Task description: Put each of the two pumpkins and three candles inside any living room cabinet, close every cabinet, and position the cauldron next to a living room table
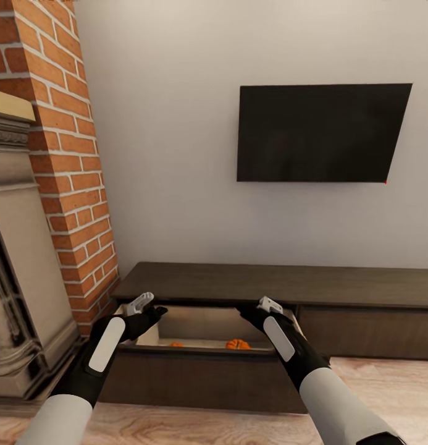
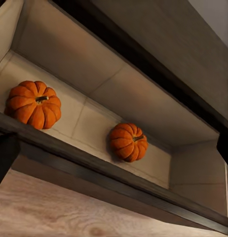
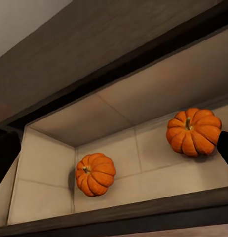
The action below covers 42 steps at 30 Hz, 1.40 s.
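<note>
Our fingers come first: the left gripper (image 1: 146, 304) sits at the lower left of the head frame and the right gripper (image 1: 267, 305) at lower centre, both poised over the pulled-out drawer (image 1: 195, 352) of the cabinet (image 1: 269, 284). Neither holds anything; in each wrist view only dark finger edges show at the frame margins with a wide gap between, so we judge both pairs of fingers spread apart. Just beyond them, inside the drawer's pale wood interior, lie the two pumpkins: in the head view one (image 1: 238, 344) peeks over the front wall nearer our right gripper, the other (image 1: 176, 344) nearer our left. The left wrist view shows both resting on the drawer floor (image 2: 34, 104) (image 2: 128, 142), well apart. The drawer's long axis runs across the frame, parallel to the cabinet front, with our grippers near its two ends. We judge that the coming move turns on this: the drawer front lies below and before both hands, so pushing it shut means driving it back toward the wall.
</note>
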Tool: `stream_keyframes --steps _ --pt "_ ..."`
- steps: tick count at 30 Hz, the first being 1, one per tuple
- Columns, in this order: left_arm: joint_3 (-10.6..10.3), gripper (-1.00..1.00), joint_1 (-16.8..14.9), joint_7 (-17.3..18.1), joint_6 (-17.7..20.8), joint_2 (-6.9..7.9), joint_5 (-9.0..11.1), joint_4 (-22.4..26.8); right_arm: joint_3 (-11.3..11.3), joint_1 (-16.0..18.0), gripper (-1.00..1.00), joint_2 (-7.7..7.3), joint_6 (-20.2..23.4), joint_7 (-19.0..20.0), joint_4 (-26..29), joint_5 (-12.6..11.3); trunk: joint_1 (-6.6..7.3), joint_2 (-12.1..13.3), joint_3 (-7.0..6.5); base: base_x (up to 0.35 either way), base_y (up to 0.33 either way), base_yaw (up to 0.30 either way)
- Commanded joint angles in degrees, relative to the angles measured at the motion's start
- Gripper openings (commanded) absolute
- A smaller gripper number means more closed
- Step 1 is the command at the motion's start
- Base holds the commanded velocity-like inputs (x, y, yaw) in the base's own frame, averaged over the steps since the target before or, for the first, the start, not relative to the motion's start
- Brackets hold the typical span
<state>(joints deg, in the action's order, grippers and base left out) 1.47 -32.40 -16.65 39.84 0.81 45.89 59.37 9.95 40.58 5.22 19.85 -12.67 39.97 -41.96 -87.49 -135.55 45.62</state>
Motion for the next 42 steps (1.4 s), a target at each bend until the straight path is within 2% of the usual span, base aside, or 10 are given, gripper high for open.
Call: stream_keyframes --steps 1,18,29,39,42 --pt "0.02 1.00 -0.03 -0.49 0.20 0.03 0.60 0.08 0.18 0.03 1.00 -0.04 0.08 -0.53 0.11 -0.58 0.24 0.38 -0.09 -0.061 0.000 0.000" --pt "0.02 1.00 -0.03 -0.49 0.22 -0.02 0.61 0.05 0.16 0.03 1.00 -0.05 0.10 -0.05 -0.05 -0.66 3.97 7.20 -2.07 -0.280 0.080 0.000" --pt "-0.05 1.00 -0.03 -0.49 0.20 -0.17 0.61 0.05 0.08 0.03 1.00 -0.04 0.10 -0.07 -0.15 -0.67 3.97 7.20 -1.29 -0.076 0.007 0.000" --pt "-0.15 1.00 -0.03 -0.49 0.17 -0.18 0.55 0.05 0.07 0.03 1.00 -0.12 0.10 -0.07 -0.16 -0.76 6.17 11.21 -2.38 -0.266 0.000 -0.011" --pt "-0.09 1.00 -0.03 -0.49 0.17 -0.12 0.53 0.05 0.07 0.03 1.00 -0.12 0.10 -0.07 -0.03 -0.76 6.17 11.21 -2.16 -0.310 0.000 -0.131"
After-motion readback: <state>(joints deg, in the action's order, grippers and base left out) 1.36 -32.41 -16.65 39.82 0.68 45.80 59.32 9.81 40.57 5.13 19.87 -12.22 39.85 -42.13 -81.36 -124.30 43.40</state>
